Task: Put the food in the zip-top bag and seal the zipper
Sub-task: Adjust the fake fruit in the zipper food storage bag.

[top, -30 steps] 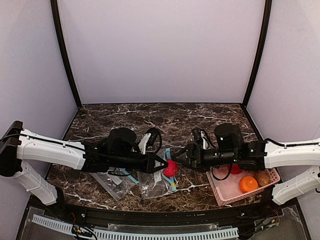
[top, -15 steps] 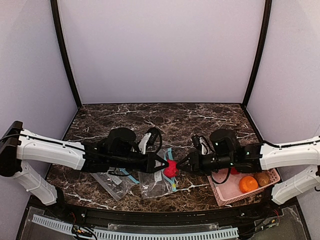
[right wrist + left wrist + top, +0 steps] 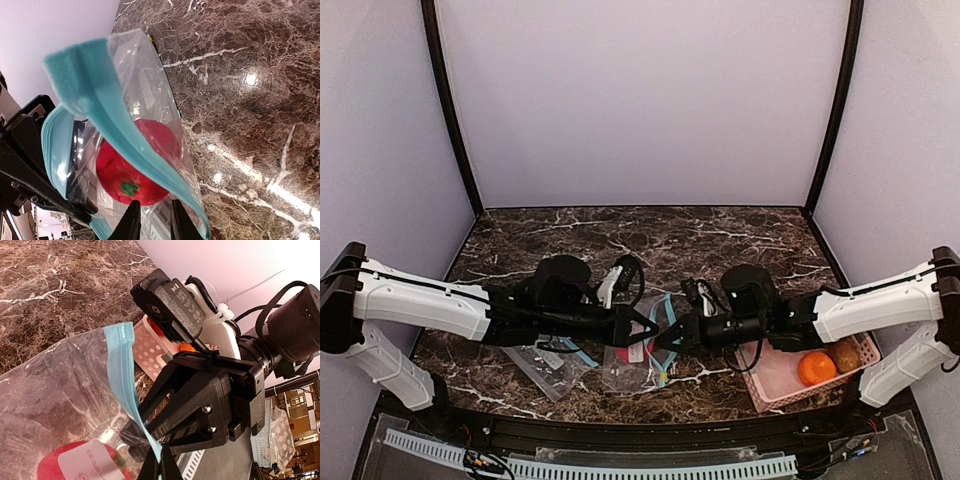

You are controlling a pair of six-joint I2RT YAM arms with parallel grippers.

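A clear zip-top bag (image 3: 632,368) with a blue zipper strip (image 3: 125,135) lies between the two arms, its mouth facing right. One red fruit (image 3: 137,170) sits inside it and also shows in the left wrist view (image 3: 50,467). My left gripper (image 3: 650,328) is shut on the blue strip (image 3: 120,380), pinched at its fingertips (image 3: 161,467). My right gripper (image 3: 666,340) is at the bag's mouth. Its fingers (image 3: 131,222) stand a narrow gap apart in front of the clear film, just below the red fruit. An orange fruit (image 3: 816,368) lies in the pink basket (image 3: 772,388).
A brown fruit (image 3: 846,357) lies beside the orange one in the basket at the near right. Another clear bag (image 3: 545,368) lies flat under the left arm. Purple walls enclose the marble table (image 3: 650,240) on three sides.
The right arm has moved a little left to the bag's mouth. The red fruit now lies deeper in the bag. The left gripper has kept its hold.
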